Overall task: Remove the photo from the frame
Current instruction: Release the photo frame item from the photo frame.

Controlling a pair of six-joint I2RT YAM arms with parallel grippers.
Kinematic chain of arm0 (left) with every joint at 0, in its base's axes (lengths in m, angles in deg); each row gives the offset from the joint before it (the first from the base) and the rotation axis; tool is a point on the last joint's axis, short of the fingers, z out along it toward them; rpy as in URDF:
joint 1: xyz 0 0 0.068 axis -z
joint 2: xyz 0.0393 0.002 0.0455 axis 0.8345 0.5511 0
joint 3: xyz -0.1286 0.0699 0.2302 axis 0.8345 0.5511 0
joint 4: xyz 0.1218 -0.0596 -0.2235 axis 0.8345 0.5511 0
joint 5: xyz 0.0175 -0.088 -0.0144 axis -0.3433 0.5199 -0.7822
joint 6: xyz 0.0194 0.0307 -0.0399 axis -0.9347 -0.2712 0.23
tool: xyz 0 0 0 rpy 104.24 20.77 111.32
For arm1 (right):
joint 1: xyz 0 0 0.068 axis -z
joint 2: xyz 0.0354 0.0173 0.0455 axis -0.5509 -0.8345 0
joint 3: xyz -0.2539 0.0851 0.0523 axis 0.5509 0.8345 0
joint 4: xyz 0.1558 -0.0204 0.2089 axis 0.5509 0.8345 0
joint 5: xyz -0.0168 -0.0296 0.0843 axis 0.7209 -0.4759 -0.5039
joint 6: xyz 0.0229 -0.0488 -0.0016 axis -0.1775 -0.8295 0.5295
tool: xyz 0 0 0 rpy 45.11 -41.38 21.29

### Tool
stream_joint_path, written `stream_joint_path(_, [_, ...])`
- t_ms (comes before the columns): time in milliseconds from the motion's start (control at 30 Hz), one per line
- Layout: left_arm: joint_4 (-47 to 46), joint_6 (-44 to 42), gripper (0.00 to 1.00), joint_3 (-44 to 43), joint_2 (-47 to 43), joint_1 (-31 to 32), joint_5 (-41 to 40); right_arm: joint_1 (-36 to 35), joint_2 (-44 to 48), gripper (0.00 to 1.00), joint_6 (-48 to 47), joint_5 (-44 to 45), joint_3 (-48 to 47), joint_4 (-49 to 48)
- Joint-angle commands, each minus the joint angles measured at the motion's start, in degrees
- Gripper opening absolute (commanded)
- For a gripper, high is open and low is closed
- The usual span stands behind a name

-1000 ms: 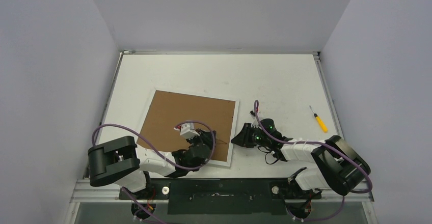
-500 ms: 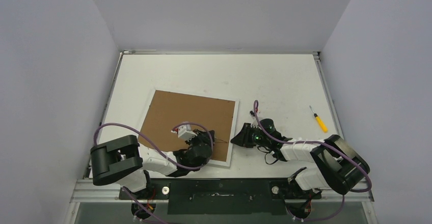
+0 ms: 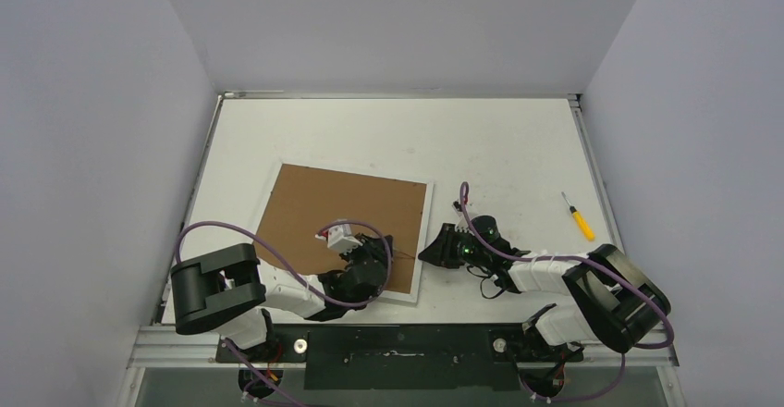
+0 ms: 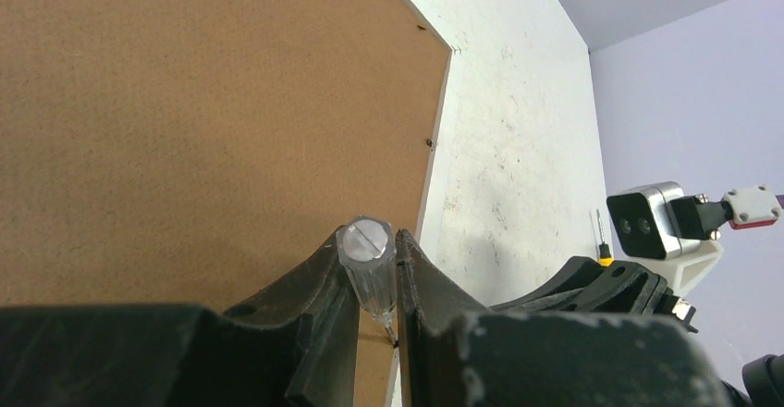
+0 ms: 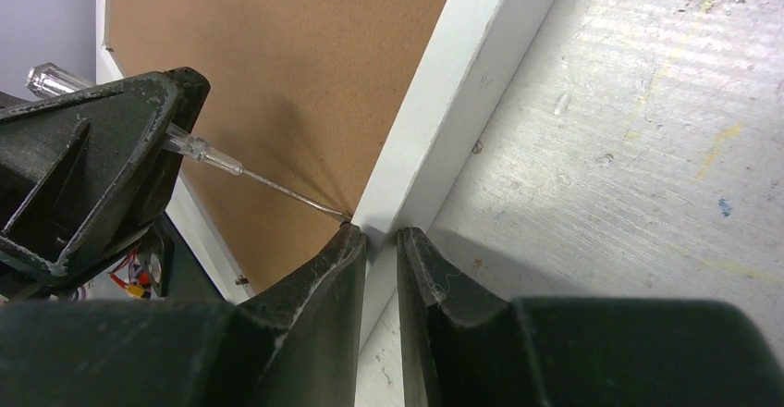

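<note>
Brown-backed frame (image 3: 337, 208) lies face down on worktop (image 3: 499, 148). Clear screwdriver (image 4: 366, 245) is clamped in left hand (image 4: 377, 264), tip at frame's 4 o'clock edge; right hand (image 5: 379, 239) is clamped on frame there.

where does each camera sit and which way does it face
Top external: overhead behind the bases, facing the table; both arms show.
Left wrist: on left gripper, facing across the frame's brown back; fingers clamp a clear screwdriver.
Right wrist: on right gripper, facing the frame's white edge; fingers pinch it.
Wrist views share frame and screwdriver.
</note>
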Motion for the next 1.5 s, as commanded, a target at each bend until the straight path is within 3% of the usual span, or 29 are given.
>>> stream_joint_path(0, [0.1, -7.3, 0.00, -1.2, 0.9, 0.6, 3.5, -1.2, -1.3, 0.19, -0.4, 0.3, -0.6, -1.8])
stream_joint_path(100, [1.1, -10.2, 0.00, -3.1, 0.6, 1.2, 3.5, -1.2, -1.4, 0.19, -0.4, 0.2, -0.7, -1.7])
stream_joint_path(233, [13.4, -11.6, 0.00, -10.4, 0.0, 2.6, 2.4, -1.2, -1.4, 0.19, -0.6, 0.4, -1.0, -1.2])
stream_joint_path(400, [15.1, -18.6, 0.00, -16.9, 2.7, 7.5, -2.1, -1.4, -1.7, 0.18, -0.7, 0.5, -1.7, -0.4])
stream_joint_path(533, [22.4, -12.6, 0.00, -20.7, 4.2, 8.9, -3.2, -1.6, -1.8, 0.17, -1.0, 0.8, -2.0, 0.3])
stream_joint_path(667, [23.2, -10.3, 0.00, -20.2, 4.1, 9.4, -2.8, -1.6, -1.2, 0.17, -0.9, 1.0, -1.4, 0.1])
stream_joint_path(1033, [13.4, -21.0, 0.00, -19.2, 2.5, 9.4, 3.1, -0.9, -1.6, 0.17, -5.1, 1.3, -3.0, 3.3])
stream_joint_path(1300, [13.7, -20.3, 0.00, -20.3, 3.1, 9.4, 5.6, -1.2, -6.4, 0.07, -4.5, -0.6, -2.7, -2.1])
stream_joint_path(1467, [6.9, -19.9, 0.00, -18.1, 3.5, 9.2, 8.6, -1.7, -6.8, 0.05, -4.7, -0.3, -2.6, -2.9])
